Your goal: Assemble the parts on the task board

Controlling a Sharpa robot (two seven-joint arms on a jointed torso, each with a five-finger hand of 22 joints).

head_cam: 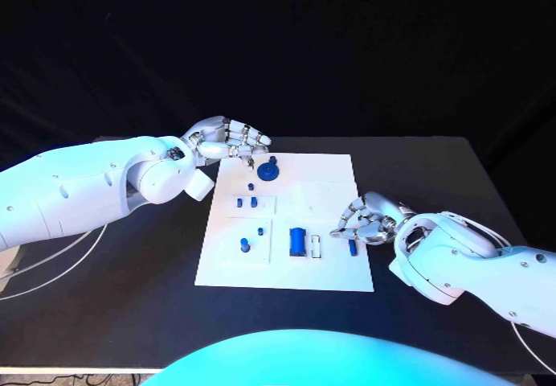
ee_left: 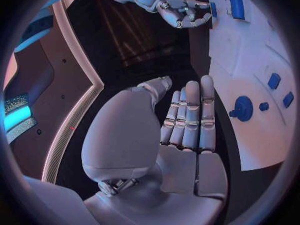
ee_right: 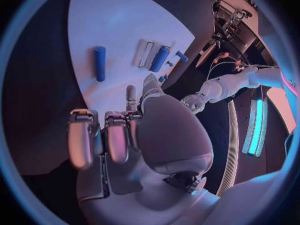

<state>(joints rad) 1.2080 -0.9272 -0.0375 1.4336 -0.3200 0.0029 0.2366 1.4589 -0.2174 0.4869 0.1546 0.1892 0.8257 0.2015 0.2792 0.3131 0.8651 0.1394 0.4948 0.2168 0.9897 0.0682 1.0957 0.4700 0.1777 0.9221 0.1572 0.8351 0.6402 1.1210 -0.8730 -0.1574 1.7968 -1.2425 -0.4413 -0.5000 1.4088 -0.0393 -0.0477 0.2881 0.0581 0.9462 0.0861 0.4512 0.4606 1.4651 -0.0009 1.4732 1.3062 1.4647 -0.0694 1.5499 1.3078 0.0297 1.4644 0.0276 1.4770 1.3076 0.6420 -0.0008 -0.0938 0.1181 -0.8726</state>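
Black worktop (head_cam: 139, 305) under a dark backdrop carries the white board (head_cam: 325, 173), which lies in the middle between two white robot arms.

At the board's far left corner, the left hand (head_cam: 227, 138) hovers with its fingers held out nearly straight; the wrist view shows those fingers (ee_left: 190, 117) straight, side by side, with nothing in them, the thumb set apart from them. Just beside the hand, on the board's far edge, sits a round blue disc (head_cam: 269, 170) with a short stub.

Nearer, on the board's left half, two small blue pieces (head_cam: 247, 202) stand side by side in a raised square, with a smaller piece (head_cam: 251, 188) just beyond them. In the next square toward the near edge stand a blue peg (head_cam: 244, 244) and a tiny blue piece (head_cam: 261, 232).

Around the board's middle, a blue cylinder (head_cam: 298, 240) lies lengthwise, with a slim white bar (head_cam: 315, 246) just to its right.

At the board's right edge, the right hand (head_cam: 369, 220) moves above the table with its fingers bent inward toward the palm. Whether anything is pinched in it cannot be told from the head view; the wrist view shows its fingers (ee_right: 119, 140) curled, with nothing visible between them. A slim blue rod (head_cam: 353, 248) lies on the board just near of that hand.
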